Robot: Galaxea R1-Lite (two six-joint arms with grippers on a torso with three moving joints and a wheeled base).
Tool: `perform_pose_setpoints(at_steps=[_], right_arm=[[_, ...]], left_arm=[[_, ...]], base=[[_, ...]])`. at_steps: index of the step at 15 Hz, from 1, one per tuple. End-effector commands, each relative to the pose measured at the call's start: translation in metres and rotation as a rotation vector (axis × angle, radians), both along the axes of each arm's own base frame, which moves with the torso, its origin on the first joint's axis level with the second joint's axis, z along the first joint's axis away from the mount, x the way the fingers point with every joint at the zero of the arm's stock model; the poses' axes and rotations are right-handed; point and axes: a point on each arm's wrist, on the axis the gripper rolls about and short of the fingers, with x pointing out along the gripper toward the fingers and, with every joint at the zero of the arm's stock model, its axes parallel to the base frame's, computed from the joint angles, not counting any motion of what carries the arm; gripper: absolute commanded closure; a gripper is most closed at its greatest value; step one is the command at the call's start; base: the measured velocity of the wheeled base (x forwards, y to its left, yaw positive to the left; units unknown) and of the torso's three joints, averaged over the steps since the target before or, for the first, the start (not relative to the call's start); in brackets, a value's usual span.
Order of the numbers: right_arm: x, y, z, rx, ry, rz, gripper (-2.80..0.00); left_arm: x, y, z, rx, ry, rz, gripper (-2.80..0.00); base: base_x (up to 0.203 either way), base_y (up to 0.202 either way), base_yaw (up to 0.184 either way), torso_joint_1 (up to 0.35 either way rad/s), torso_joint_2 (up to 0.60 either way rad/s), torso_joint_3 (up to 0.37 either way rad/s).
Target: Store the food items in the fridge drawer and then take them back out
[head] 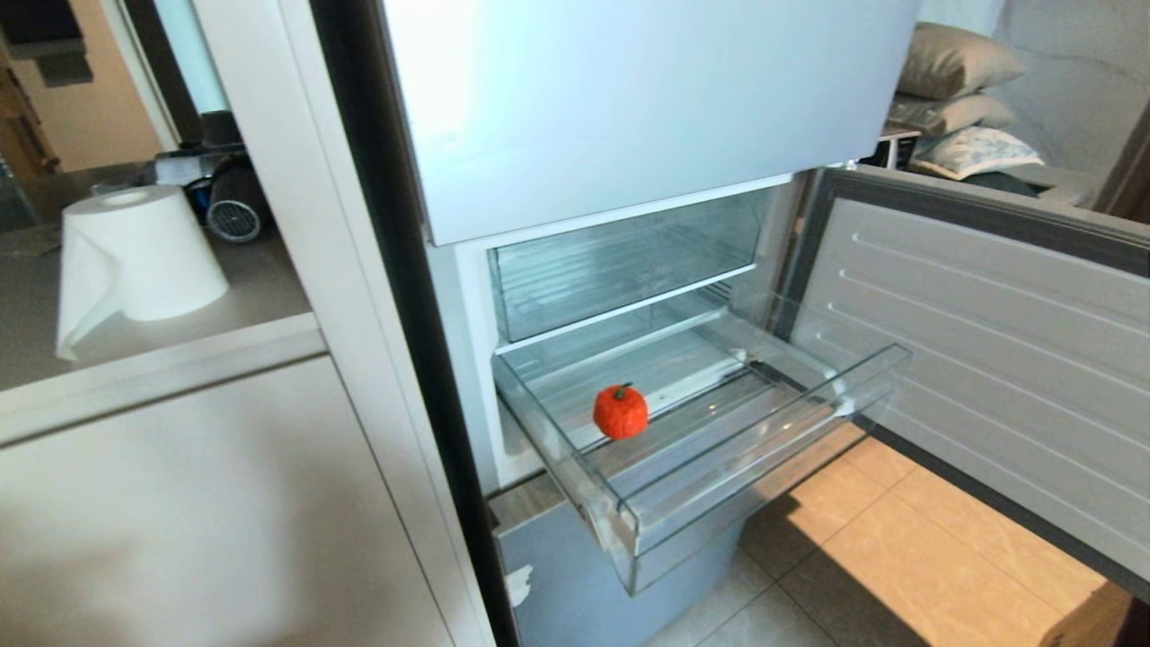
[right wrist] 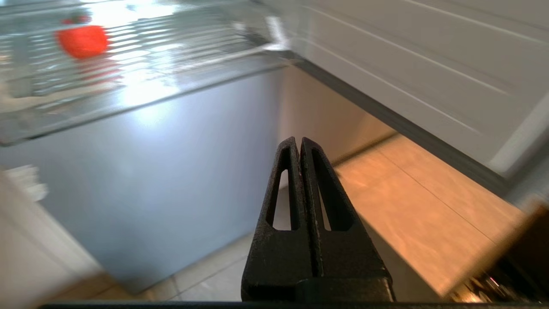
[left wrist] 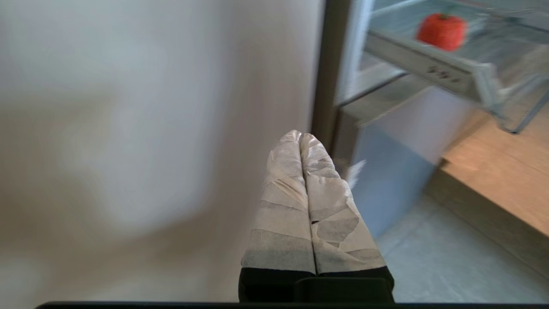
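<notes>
A fuzzy orange-red fruit with a dark green stem lies on the ribbed floor of the fridge drawer, which is pulled out of the fridge. The same fruit shows in the left wrist view and again in the right wrist view, high above both grippers. My left gripper, wrapped in white tape, is shut and empty, low beside the cabinet. My right gripper, black, is shut and empty below the drawer. Neither arm shows in the head view. No apple is in view.
The fridge door stands open on the right. A deeper clear bin sits above the drawer. A paper towel roll stands on the counter at left. Tiled floor lies below the drawer.
</notes>
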Motion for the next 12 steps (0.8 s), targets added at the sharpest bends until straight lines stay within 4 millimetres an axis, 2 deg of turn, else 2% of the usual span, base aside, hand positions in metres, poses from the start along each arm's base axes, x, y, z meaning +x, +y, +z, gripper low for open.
perform_pose_setpoints(at_steps=[1, 6, 9, 12], right_arm=[[0.0, 0.0, 0.0, 0.0, 0.003, 0.0, 0.0], [0.0, 0.0, 0.0, -0.003, 0.001, 0.002, 0.0], [0.007, 0.0, 0.003, -0.01, 0.077, 0.004, 0.0], [0.025, 0.0, 0.029, 0.06, 0.152, -0.037, 0.0]], left_arm=[[0.0, 0.0, 0.0, 0.0, 0.0, 0.0, 0.0], [0.0, 0.0, 0.0, 0.0, 0.0, 0.0, 0.0], [0.0, 0.0, 0.0, 0.0, 0.0, 0.0, 0.0], [0.0, 0.0, 0.0, 0.0, 0.0, 0.0, 0.0]], base=[[-0.003, 0.007, -0.174, 0.006, 0.0, 0.002], [0.0, 0.006, -0.164, 0.002, 0.0, 0.003], [0.0, 0.002, -0.026, 0.003, 0.0, 0.0], [0.0, 0.0, 0.0, 0.0, 0.0, 0.0]])
